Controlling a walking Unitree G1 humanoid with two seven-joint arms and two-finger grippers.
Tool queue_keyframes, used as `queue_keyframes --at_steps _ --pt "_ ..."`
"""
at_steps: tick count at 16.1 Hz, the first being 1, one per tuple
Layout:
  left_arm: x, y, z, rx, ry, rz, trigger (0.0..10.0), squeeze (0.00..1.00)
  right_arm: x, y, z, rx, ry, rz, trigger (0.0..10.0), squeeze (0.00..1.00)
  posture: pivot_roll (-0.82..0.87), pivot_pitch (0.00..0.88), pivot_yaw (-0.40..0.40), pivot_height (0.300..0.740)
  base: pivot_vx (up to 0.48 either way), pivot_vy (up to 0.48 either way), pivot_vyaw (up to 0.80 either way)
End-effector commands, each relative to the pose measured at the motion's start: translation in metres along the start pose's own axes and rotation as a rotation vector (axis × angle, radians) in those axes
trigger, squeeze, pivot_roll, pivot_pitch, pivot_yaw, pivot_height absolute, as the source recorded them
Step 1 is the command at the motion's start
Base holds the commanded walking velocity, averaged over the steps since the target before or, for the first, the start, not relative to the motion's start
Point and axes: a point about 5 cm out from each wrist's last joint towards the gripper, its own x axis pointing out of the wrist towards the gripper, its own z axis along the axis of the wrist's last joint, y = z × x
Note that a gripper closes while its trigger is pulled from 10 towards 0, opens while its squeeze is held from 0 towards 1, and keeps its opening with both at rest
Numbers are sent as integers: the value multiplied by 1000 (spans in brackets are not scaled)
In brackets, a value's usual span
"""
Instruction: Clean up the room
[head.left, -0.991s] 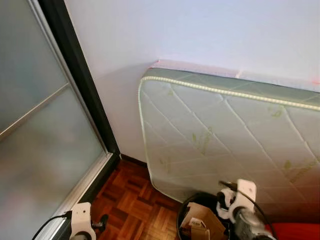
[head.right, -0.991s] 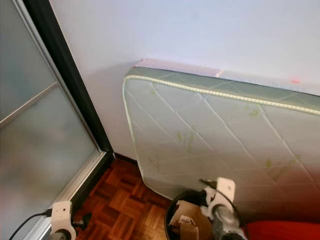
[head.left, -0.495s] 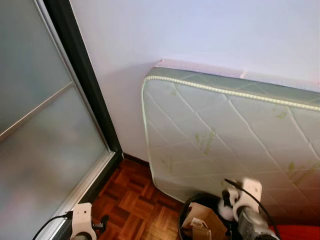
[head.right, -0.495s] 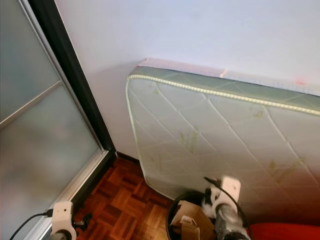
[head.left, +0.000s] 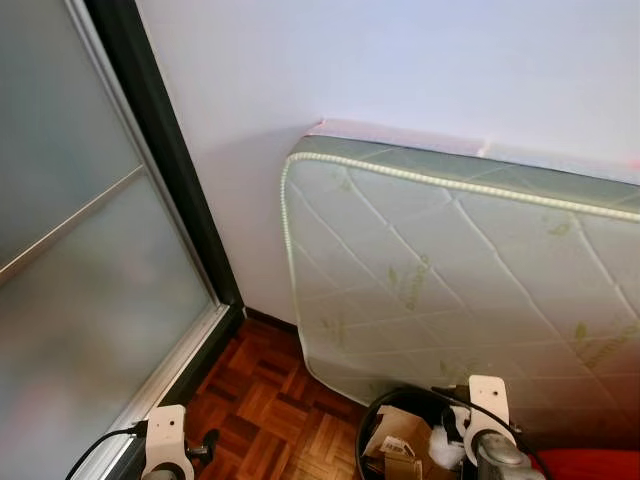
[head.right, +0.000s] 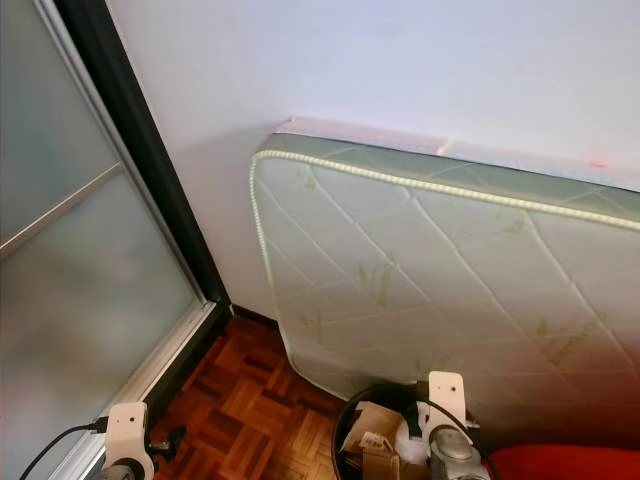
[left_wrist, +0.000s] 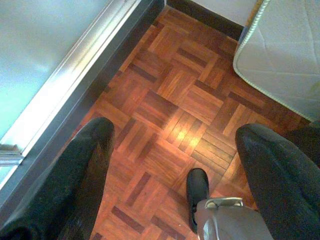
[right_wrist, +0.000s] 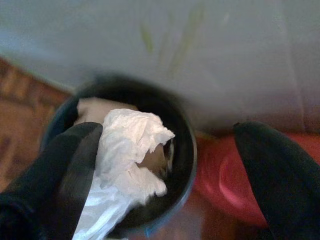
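Right gripper over the black bin, fingers spread wide, crumpled white tissue against one finger above the bin's mouth, left gripper open over parquet, mattress against wall.

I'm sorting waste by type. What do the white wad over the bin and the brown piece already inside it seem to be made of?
White wad: looks like tissue or thin paper, matte, crumpled into soft torn folds. Brown piece: probably cardboard, a flat, stiff, dull tan sheet with a printed label. Bin: dark and smooth, likely plastic.
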Motion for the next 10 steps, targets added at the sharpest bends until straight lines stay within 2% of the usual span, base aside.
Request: queue_keyframes --at_steps 1,3,4,6,7,8,10 --pt "-1 3 -4 -2 21 7 10000 0 2 3 27 51 -135 6 10000 0 82 22 49 740 0 0 0" --pt "-1 4 -3 1 18 6 10000 0 2 4 47 116 -234 20 10000 0 80 27 51 740 0 0 0" --pt "-1 4 -2 1 17 7 10000 0 2 5 46 119 -210 31 10000 0 79 28 50 740 0 0 0" --pt "-1 3 -2 0 16 6 10000 0 3 7 30 45 -102 29 10000 0 84 30 48 740 0 0 0" --pt "-1 2 -3 -3 17 6 10000 0 1 9 3 -46 32 49 10000 0 86 32 47 740 0 0 0" --pt "-1 2 -4 -4 19 7 10000 0 -1 11 -5 -58 66 64 10000 0 84 32 49 740 0 0 0" --pt "-2 3 -5 -2 24 7 10000 0 -2 16 -9 -39 73 101 10000 0 83 33 51 740 0 0 0"
